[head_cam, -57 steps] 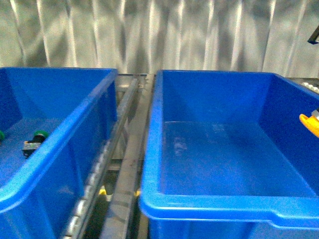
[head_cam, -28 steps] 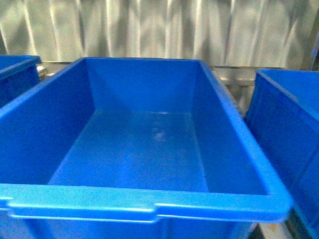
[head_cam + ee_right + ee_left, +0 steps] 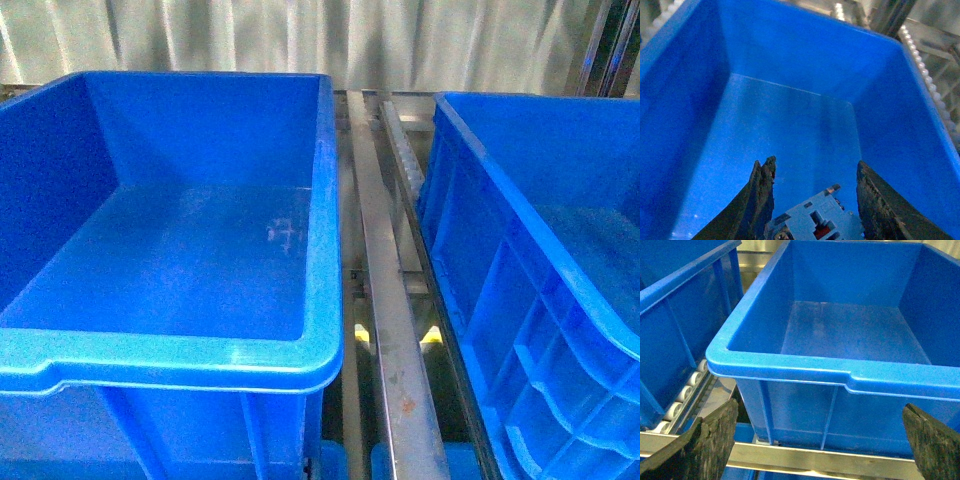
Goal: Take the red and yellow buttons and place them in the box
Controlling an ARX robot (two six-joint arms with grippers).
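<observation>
Blue moulded plastic nearly everywhere. Seen from the front: a deep blue plastic bin [image 3: 325, 250] with a rounded rim and a bare, scuffed floor, and next to it a second blue ribbed-wall plastic bin [image 3: 500, 290], the two parted by a grey metal rail [image 3: 385, 320] with a strip of small rollers alongside. Neither claw visible from the front.

Left claw [image 3: 815, 445]: spread wide, released, gripping nothing. Only the two worn black fingers [image 3: 705, 445] showing at the corners of the wrist view, well apart from each other. Directly ahead of the claw, the lipped front wall of a blue plastic bin [image 3: 790, 365]; beyond the lip, a bare blue floor. Off to one side of that claw, another blue bin wall and a row of white conveyor rollers [image 3: 682, 397] on a metal frame.

Right claw [image 3: 812, 200]: hanging over the inside of a deep blue plastic bin [image 3: 685, 115], black fingers [image 3: 760, 200] parted around a grey-blue blocky switch body with a small red part [image 3: 815, 225], sitting between the tips at the near edge of the wrist view. Cannot tell whether the fingers press on it or merely flank it; cap hidden, so cap colour unclear. Beyond the claw tips, the bin's bare blue floor and far wall.
</observation>
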